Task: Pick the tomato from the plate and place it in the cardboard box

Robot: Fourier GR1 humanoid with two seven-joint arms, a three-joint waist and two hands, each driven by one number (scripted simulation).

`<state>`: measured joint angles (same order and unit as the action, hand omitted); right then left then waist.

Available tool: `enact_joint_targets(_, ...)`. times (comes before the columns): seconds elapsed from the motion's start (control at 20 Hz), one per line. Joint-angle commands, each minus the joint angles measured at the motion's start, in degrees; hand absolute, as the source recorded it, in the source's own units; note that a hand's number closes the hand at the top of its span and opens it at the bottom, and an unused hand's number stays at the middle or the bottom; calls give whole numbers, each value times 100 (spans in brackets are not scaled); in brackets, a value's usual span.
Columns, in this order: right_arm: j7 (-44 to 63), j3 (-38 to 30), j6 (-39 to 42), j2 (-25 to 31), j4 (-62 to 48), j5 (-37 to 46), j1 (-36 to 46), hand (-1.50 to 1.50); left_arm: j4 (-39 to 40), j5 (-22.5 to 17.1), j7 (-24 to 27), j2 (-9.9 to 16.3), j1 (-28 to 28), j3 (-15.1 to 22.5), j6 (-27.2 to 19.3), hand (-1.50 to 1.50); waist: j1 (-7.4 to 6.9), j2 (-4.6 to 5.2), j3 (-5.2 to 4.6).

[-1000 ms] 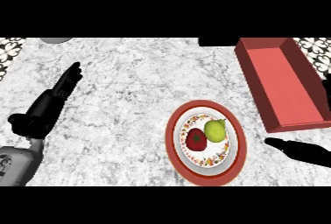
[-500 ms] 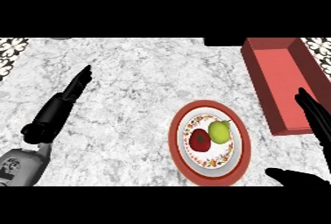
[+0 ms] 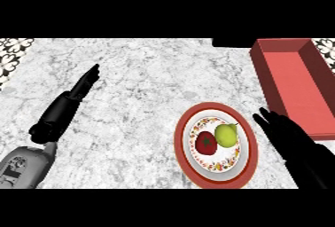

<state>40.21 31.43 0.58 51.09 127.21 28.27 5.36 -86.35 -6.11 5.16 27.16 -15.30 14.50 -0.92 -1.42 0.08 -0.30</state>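
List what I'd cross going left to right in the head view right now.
Left hand, open, fingers straight → tomato → green fruit, both on the plate → right hand, open, beside the plate → red box, farther back at the right.

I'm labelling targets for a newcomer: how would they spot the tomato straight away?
Find the red-rimmed plate on the marble counter, left of the red box and beside the right hand. Two fruits sit touching at its centre; the tomato is the dark red left one, unlike the yellow-green pear.
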Motion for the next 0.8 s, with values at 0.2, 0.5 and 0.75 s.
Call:
enact_joint_targets(0.2, 2663, 1176, 1863, -1552, -253, 161, 1725, -150, 53, -17, 19, 12, -72, -116, 199, 0, -83, 8, 2)
enact_joint_targets(0.5, 3558, 1670, 2125, -2980, -1144, 247, 2247, -150, 158, -55, 102, -51, -6, -235, 291, 0, 50, -14, 11)
enact_joint_targets(0.75, 3480, 1849, 2093, -3354, -1564, 552, 1964, -150, 280, 107, 100, -2, -75, -442, 230, 0, 158, -20, 22)
